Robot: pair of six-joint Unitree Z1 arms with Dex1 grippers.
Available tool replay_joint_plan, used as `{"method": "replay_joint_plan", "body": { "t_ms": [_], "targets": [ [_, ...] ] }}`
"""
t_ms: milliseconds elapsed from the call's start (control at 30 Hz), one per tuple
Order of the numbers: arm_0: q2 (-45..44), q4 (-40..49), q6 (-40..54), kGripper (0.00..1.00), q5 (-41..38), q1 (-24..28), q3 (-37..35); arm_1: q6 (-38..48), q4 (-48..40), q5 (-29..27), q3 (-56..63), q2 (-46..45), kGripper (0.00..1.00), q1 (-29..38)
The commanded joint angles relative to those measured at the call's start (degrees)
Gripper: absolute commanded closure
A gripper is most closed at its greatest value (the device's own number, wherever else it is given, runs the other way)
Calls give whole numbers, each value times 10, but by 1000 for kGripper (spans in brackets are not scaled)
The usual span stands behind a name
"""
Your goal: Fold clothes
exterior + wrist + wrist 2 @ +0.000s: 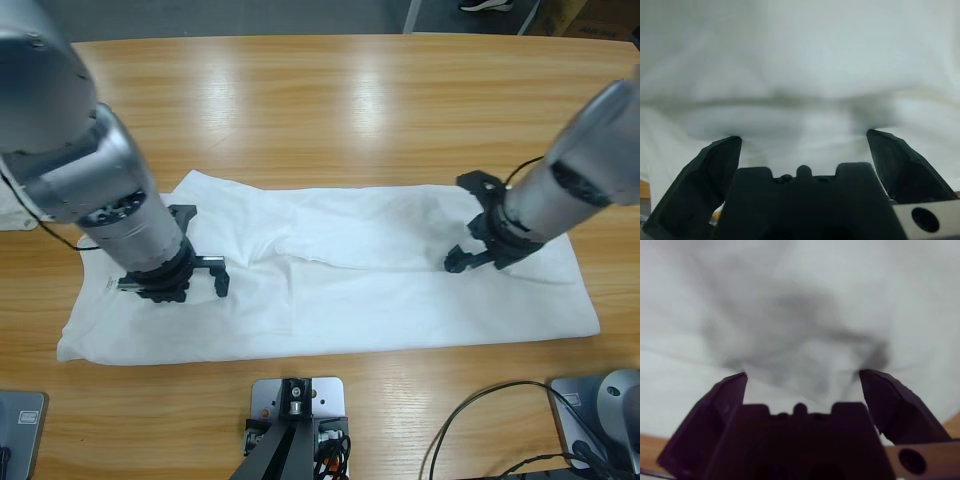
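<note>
A white shirt of the clothes lies spread lengthwise across the middle of the wooden table, with a loose fold along its upper half. Two arms reach down onto it. The gripper of the arm coming in from the left stands open over the shirt's left part. On the shirt's right part, the other arm's gripper is open too. In the left wrist view my left gripper is open just above rumpled white fabric. My right gripper is open over shadowed white fabric.
Another bit of white cloth shows at the table's left edge behind the big silver arm. Black cables loop along the front edge at the right. The far half of the table is bare wood.
</note>
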Motion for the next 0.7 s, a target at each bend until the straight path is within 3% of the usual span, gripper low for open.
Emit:
{"method": "replay_joint_plan", "body": {
  "t_ms": [33,267,533,700],
  "targets": [
    [68,-8,0,50,-11,5,-39,-24,-30,10,4,69,78,-32],
    [75,25,52,50,0,25,-90,-91,-27,0,-14,99,78,-135],
    [101,81,90,50,8,51,-202,-162,-24,-2,-45,104,76,-203],
    [92,114,94,50,8,51,-232,-174,75,15,-103,4,0,-215]
  ]
}}
